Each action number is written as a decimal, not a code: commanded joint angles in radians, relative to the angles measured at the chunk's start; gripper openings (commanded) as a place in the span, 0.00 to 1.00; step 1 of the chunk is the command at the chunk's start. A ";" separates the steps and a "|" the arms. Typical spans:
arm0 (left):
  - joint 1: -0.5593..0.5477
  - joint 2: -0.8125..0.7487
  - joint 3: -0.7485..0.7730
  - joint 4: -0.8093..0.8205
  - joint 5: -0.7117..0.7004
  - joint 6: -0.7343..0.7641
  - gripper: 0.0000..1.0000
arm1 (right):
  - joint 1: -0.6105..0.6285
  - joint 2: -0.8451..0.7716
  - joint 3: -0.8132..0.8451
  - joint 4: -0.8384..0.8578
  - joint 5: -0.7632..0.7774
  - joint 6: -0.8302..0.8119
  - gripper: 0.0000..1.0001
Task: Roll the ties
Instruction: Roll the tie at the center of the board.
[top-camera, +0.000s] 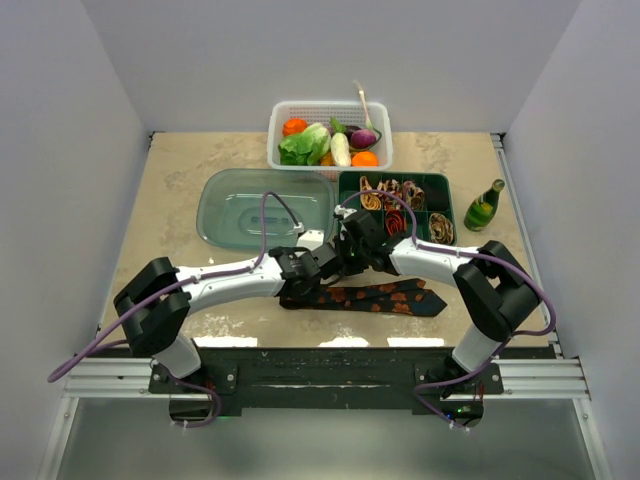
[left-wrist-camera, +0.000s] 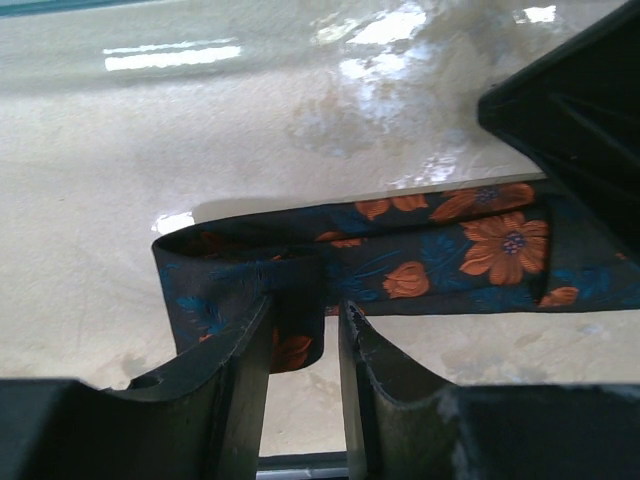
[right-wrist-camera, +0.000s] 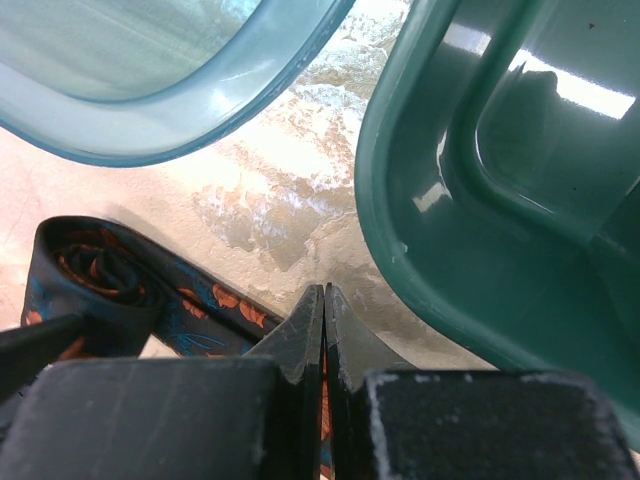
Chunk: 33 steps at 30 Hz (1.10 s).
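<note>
Some rolled ties (top-camera: 410, 193) sit in the green tray (top-camera: 400, 176), black tie (top-camera: 375, 297) barely started: left gripper (left-wrist-camera: 305, 330) is part open over its curled end, right gripper (right-wrist-camera: 323, 330) pressed together.

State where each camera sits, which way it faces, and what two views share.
Top external: above, behind the arms, looking down on the table; both arms show.
Left wrist: low over the black tie; own fingers show.
Right wrist: low, facing the green tray; shut fingers show.
Shared: the wrist views both show the tie.
</note>
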 joint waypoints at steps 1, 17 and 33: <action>-0.006 0.009 -0.020 0.092 0.046 0.005 0.36 | -0.006 -0.020 0.007 -0.003 -0.004 -0.022 0.00; 0.046 -0.177 -0.046 0.104 0.060 0.025 0.49 | -0.003 -0.086 0.028 -0.006 -0.043 -0.042 0.00; 0.420 -0.641 -0.472 0.410 0.417 0.085 0.83 | 0.207 -0.166 0.012 0.051 0.017 -0.060 0.00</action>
